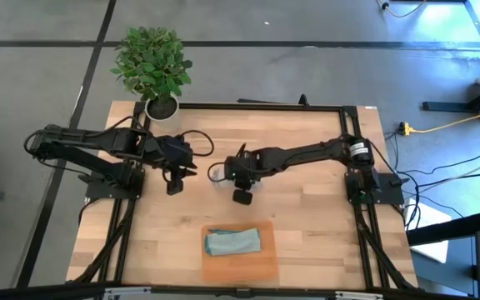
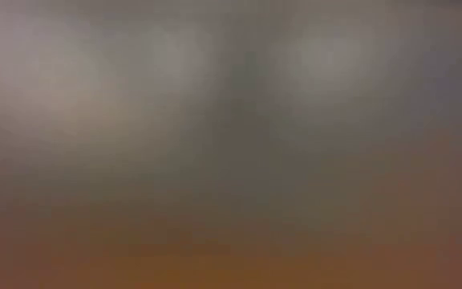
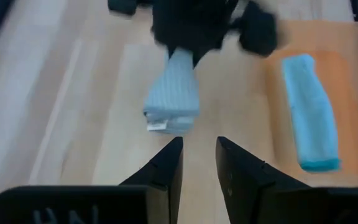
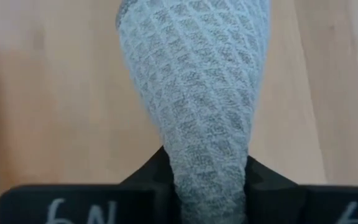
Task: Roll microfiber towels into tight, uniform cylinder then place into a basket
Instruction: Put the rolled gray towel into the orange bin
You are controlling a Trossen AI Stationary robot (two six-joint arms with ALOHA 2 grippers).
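Observation:
The light grey towel (image 3: 173, 102), rolled into a short bundle, is at mid-table (image 1: 216, 175). My right gripper (image 1: 226, 173) is shut on it. It fills the right wrist view (image 4: 197, 93). My left gripper (image 3: 199, 155) is open by a narrow gap and empty, pointing at the bundle's free end from the table's left (image 1: 193, 168). The pale blue-teal towel (image 1: 233, 242) lies rolled in the orange tray (image 1: 261, 265) near the front edge. It also shows in the left wrist view (image 3: 311, 115). The low view is blurred and shows nothing. My right gripper pinches one end of the grey roll (image 4: 209, 180) between its two fingers, coming from the table's right and lying along the roll. The roll stretches out ahead of the fingers toward my left gripper. Its free end (image 3: 169, 121), with a small label, is low over the table; whether it rests there I cannot tell.
A potted plant in a white pot (image 1: 158, 100) stands at the table's far left corner. Bare wood lies between the grippers and the tray (image 3: 347, 74), and on the table's right half.

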